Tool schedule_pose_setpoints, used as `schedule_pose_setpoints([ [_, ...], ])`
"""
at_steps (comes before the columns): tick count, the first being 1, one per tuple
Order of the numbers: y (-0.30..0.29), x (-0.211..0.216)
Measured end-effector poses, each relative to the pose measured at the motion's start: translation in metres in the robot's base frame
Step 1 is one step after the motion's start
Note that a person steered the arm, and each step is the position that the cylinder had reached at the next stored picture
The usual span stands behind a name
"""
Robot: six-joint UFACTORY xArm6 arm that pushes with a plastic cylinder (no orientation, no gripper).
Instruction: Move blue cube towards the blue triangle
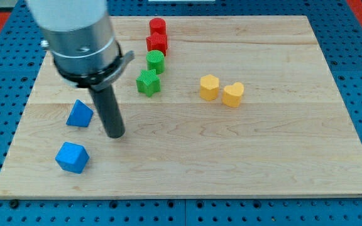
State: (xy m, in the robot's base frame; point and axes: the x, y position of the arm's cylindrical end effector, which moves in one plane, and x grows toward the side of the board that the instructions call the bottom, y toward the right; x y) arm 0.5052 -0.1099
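No pincer shows, only my tip (pixel 115 134), right of the light, stiff blue cube (pixel 72 157), to be pushed on its near face toward the blue triangle (pixel 80 114).

Pale, smooth wooden board (pixel 269 150) with visible grain; matt blue cube (pixel 72 157); dark matt rod (pixel 109 110).

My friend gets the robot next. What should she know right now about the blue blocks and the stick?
My tip rests on the board, to the right of the blue triangle and up-right of the blue cube. It touches neither block.
The blue cube sits near the view's bottom left, just below the blue triangle, with a small gap between them.
Done: the two blue blocks are already close, but apart.
Left: probably bring my tip below the blue cube and nudge it up toward the blue triangle.
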Motion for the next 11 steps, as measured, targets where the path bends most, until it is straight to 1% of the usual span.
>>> schedule_pose_setpoints([
  [1,0.005,0.031],
  [2,-0.026,0.049],
  [3,-0.071,0.049],
  [4,-0.052,0.034],
  [6,0.224,0.023],
  [7,0.278,-0.03],
  [8,0.272,-0.076],
  [9,0.208,-0.086],
  [10,0.178,-0.09],
  [11,0.163,-0.106],
])
